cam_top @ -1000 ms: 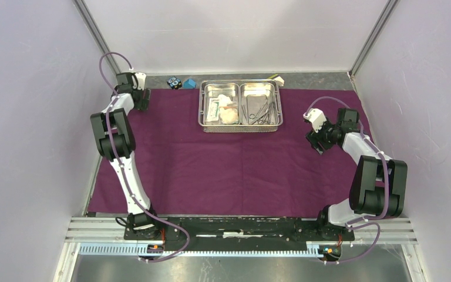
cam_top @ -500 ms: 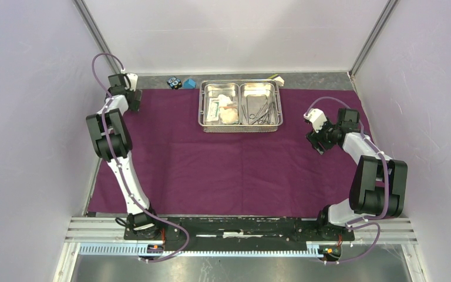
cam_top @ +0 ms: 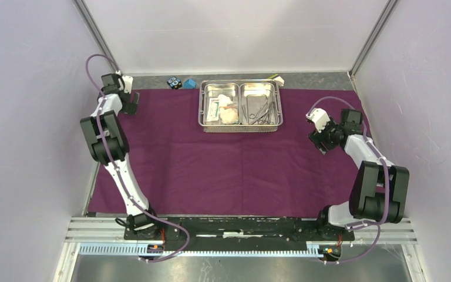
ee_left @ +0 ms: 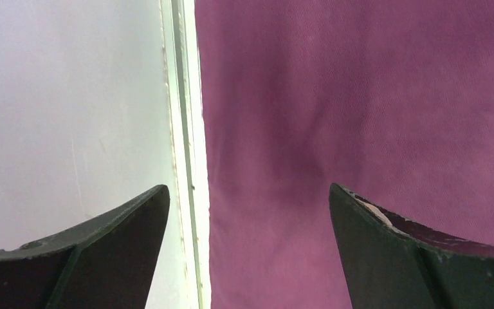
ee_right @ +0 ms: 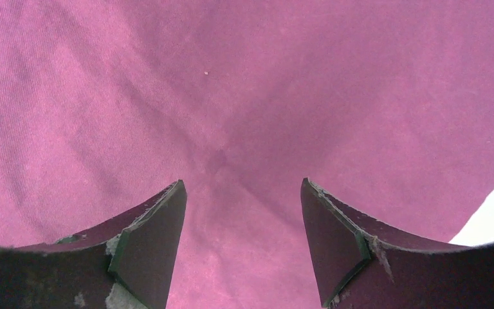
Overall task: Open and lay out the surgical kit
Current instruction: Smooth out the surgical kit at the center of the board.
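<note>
Lying flat across the desk [cam_top: 311, 79], the cloth wrap [cam_top: 223, 170] carries the steel tray [cam_top: 241, 128] by the far edge. Left tool [ee_left: 247, 193], far-left corner, and right tool [ee_right: 241, 183], right edge, hang spread and empty; snagging the cloth could drag the tray.

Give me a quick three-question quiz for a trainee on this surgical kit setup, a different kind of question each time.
1. True or false: the shiny two-compartment steel tray stands on the dark-purple cloth wrap.
2. Seen from the top camera, which compartment holds the slim steel clamps? A: left. B: right. C: neither.
3. Fill in: the left gripper and the right gripper both hang over the cloth with jaws ____.

Key: 1 true; 2 B; 3 open.
</note>
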### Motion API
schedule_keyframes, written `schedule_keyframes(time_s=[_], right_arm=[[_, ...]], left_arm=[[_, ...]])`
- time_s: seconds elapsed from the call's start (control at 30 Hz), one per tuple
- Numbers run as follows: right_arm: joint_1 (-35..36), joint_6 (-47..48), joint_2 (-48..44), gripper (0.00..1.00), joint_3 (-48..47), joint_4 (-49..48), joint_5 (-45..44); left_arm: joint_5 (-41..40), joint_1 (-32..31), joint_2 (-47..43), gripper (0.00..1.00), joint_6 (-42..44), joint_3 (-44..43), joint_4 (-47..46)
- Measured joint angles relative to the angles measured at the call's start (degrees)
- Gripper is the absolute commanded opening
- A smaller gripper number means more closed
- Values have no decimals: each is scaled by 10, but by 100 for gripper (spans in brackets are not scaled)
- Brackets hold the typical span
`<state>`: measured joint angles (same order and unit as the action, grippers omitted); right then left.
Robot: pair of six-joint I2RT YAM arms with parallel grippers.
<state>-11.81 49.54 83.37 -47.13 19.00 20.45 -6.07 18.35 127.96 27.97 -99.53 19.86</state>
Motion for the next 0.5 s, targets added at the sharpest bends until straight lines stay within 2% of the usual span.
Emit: schedule_keyframes(time_s=[0.17, 0.37, 0.5], right_arm=[[-2, 10, -36, 74, 22, 10, 0], [-3, 52, -72, 73, 53, 43, -19], [-13, 101, -102, 73, 74, 92, -37]], left_arm=[[66, 7, -112, 100, -10, 88, 27], [145, 7, -322, 100, -5, 270, 26], [173, 6, -426, 100, 18, 391, 27]])
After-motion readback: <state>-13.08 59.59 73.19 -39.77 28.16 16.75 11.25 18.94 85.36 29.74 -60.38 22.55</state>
